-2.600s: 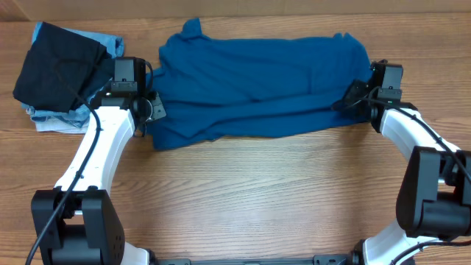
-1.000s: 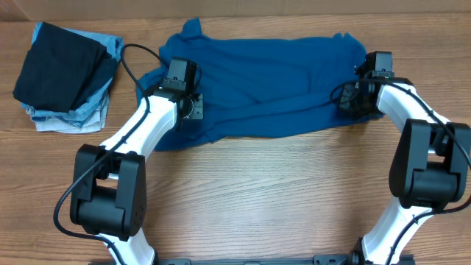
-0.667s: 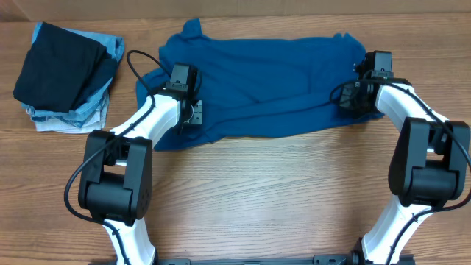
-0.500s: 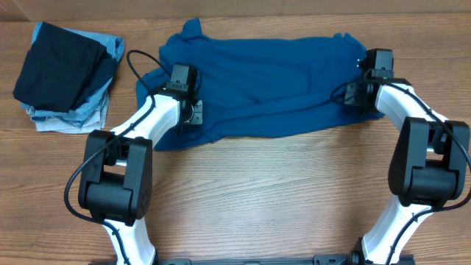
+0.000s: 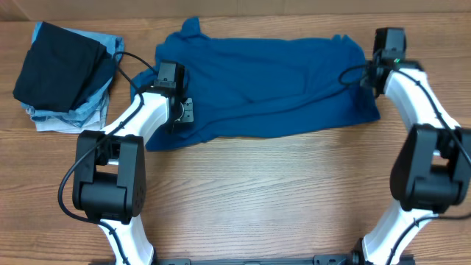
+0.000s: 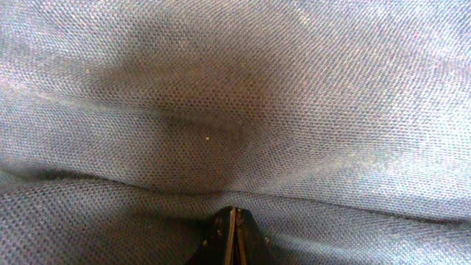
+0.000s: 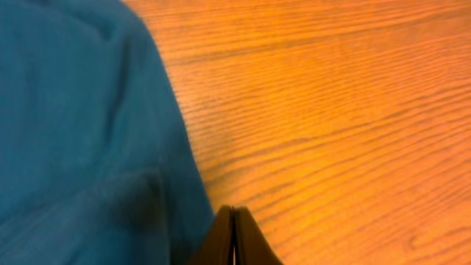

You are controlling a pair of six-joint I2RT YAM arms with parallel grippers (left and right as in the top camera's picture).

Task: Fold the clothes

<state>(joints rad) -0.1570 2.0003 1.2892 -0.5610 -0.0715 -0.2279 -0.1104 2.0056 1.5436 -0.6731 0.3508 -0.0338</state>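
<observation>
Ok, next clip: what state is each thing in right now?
Blue T-shirt: lying flat, wrinkled, not yet compactly folded.
Left gripper: shut, pinching shirt fabric.
Right gripper: shut at the shirt's edge; grip unclear.
Pale-blue garments: folded, stacked.
Black garment: folded, on top of them.

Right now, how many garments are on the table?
3 visible: the blue T-shirt spread at centre; a black garment at the far left, on top of pale blue fabric that may be several pieces.

White arm links (image 5: 138,122), black joints (image 5: 103,180), black cables (image 5: 129,54).
</observation>
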